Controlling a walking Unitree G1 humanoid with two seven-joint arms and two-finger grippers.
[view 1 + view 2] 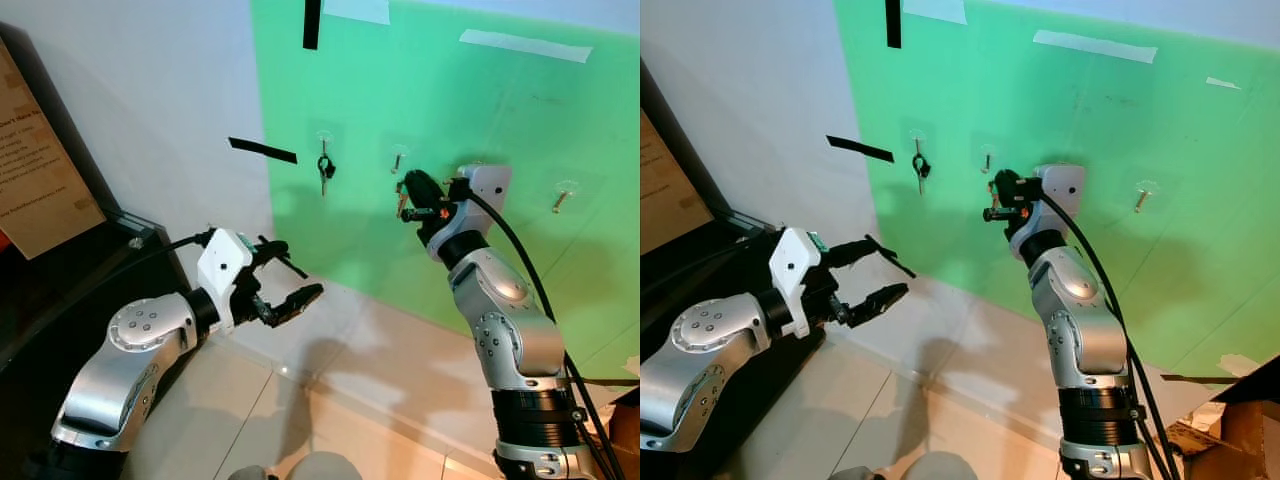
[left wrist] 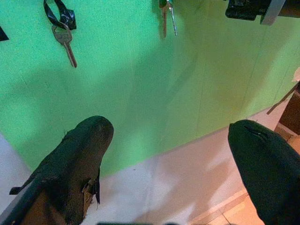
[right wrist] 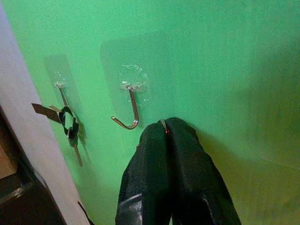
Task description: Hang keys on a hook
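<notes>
Nearest: left gripper [image 1: 292, 281] hung low and fwd, well short of the wall, fingers spread wide w/ nothing between them — idle, by the look of it.

Further out: right gripper [image 3: 166, 125] was raised to the green board [image 1: 500, 130], fingers pinched tight together, tips just below and beside the middle hook [image 3: 130, 105]. A sliver of metal ring showed at the tips in the right wrist view, and keys [image 1: 401, 200] dangled under the gripper in the left eye view, so it was clenched on the keys, prob. by the ring. Ring not yet over the hook; hook tip was bare.

On the board itself: left hook [image 1: 323, 143] already carried another key set [image 1: 325, 172] w/ a black tag, and a third hook [image 1: 561, 198] sat well apart to the robot's right, bare. Black tape strips [image 1: 262, 150], one on the board and one across its left edge.

Handling, as a judgement: keys are light, stiff metal, but hang loose and swing off the ring, so they will sway w/ any jerk. Smooth metal is slippery in a thin pinch. Best hold is on the ring's edge, leaving the loop open for the hook tip. Hook is thin wire on a stick-on pad; a hard push could peel it off.
</notes>
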